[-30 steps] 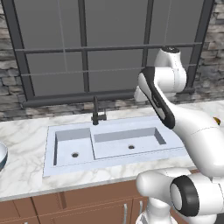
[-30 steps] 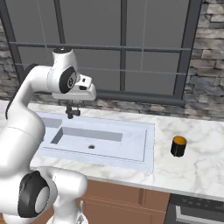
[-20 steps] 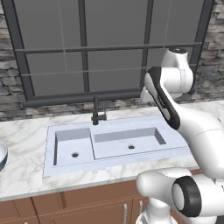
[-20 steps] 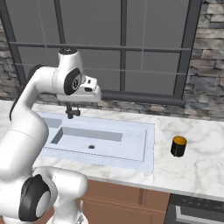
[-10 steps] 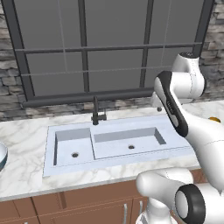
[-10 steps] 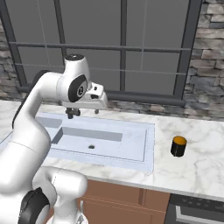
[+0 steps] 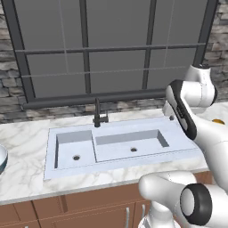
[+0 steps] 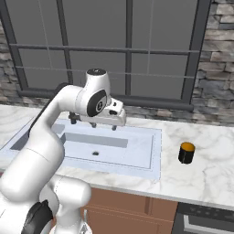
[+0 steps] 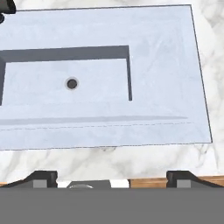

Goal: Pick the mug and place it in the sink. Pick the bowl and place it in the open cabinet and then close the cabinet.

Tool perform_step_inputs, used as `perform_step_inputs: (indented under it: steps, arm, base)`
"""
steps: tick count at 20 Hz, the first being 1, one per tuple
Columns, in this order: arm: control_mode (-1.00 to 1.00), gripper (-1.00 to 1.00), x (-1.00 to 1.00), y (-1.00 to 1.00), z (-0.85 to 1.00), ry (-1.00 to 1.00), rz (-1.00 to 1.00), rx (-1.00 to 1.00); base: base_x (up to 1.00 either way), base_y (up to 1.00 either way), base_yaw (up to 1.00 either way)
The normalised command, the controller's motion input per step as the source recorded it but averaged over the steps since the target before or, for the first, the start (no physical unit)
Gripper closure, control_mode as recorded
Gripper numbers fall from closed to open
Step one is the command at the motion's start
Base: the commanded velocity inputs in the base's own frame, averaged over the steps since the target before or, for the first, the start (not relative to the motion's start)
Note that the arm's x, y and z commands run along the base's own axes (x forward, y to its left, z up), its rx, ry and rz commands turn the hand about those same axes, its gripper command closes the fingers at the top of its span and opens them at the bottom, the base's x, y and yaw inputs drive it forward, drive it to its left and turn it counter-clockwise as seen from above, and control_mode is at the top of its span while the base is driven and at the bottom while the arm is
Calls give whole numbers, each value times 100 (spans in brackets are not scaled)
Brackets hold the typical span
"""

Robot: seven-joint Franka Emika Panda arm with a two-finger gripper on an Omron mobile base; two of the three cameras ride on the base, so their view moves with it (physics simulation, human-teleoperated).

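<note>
The dark mug with its orange top stands on the marble counter, right of the sink. In the left base view only a sliver of the mug's orange top peeks out past the arm. My gripper hangs above the sink's right basin, well left of the mug, fingers pointing down. Through the hand view its fingertips stand wide apart with nothing between them, and my gripper looks down on the sink. The bowl shows partly at the far left counter edge. The cabinet is in view below the counter.
A thin black faucet rises behind the sink's divider. A dark-framed window and stone wall back the counter. Brown base cabinets run below the counter's front edge.
The arm has swung to the right along the sink, carrying the gripper from near the faucet to above the right basin. The mug and bowl have not moved.
</note>
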Motion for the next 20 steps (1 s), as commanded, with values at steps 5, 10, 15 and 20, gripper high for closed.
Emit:
perform_step_inputs:
  steps: [5, 10, 15, 20]
  arm:
    - [-100, -100, 0, -57, -25, 0, -15, 1]
    - [-100, -100, 0, -69, -25, 1, -12, 3]
    - [-100, -100, 0, -80, -22, 3, -11, 5]
    - [-100, -100, 0, -80, -20, 3, -11, 5]
  base:
    - [0, 0, 0]
    - [0, 0, 0]
    - [0, 0, 0]
    - [0, 0, 0]
